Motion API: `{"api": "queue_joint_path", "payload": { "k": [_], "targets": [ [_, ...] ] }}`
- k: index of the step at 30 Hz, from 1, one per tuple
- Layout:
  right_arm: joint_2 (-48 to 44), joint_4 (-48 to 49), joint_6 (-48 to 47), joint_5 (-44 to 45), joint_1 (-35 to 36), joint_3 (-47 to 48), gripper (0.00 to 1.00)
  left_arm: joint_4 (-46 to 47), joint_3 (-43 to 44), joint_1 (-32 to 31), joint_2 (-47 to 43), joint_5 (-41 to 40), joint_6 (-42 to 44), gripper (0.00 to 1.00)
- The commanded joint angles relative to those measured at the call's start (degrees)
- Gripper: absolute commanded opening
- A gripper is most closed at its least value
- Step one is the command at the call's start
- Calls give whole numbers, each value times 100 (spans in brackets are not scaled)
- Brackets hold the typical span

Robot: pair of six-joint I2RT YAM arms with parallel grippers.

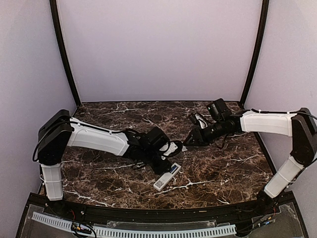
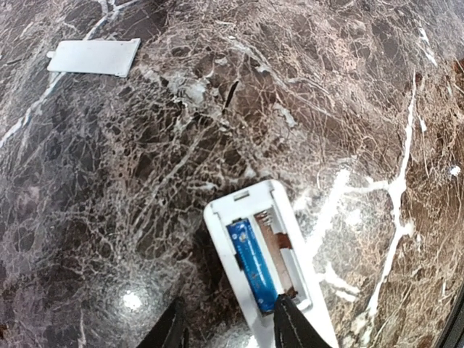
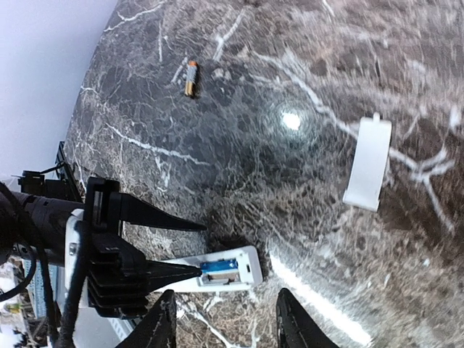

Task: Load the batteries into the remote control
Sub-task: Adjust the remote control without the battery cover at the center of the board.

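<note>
The remote control (image 1: 167, 177) lay back-up on the dark marbled surface (image 1: 223, 168), nearest the arms' bases. Its battery bay (image 2: 270, 250) was uncovered and facing upward, apparently so cells could be dropped in from above. A blue battery (image 2: 252, 262) sat in one slot, while the slot beside it stood empty with its coppery floor bare.

Just over that end of the handset hung the left tool (image 2: 228, 298), its fingers spread and gripping nothing. In the right wrist view one black fingertip (image 3: 185, 270) pointed at the edge of the bay, though whether it touched could not be told.

The right tool (image 3: 226, 291) hovered a little beyond, its jaws likewise parted and empty, looking down on the handset. It seemed free to fetch the next cell.

Farther out, the flat white cover plate (image 3: 368, 163) lay well apart from the remote, seemingly set aside to keep the bay clear.

Farthest in that view, a loose battery (image 3: 190, 77), tan with an orange end, rested on its side alone, well apart from everything else. The job looked roughly half done, with that cell yet to be collected and seated.
</note>
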Motion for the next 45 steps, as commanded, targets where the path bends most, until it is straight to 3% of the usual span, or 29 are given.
{"api": "queue_joint_path", "payload": {
  "k": [1,8,14,20,31,41,45],
  "targets": [
    [289,-549,-1290,-214,-48,793,47,-325,-273,92,-724,-129,1,40],
    [1326,-1827,-2809,152,54,2249,48,410,-1823,45,-2192,39,-40,47],
    [2335,-2394,-2838,497,657,3056,38,852,-2578,-898,-2624,251,556,44],
    [2760,-2182,-2631,453,1054,2813,24,847,-2571,-1241,-2311,690,563,39],
    [2717,-2251,-2503,623,1099,2073,13,499,-2692,-1254,-2332,547,564,36],
    [2075,-2295,-1939,153,1146,1520,13,471,-3076,-1233,-2891,-43,757,36],
    [1935,-2395,-1900,619,1162,1615,25,587,-3200,-1160,-3020,-135,766,36]
  ]
}}
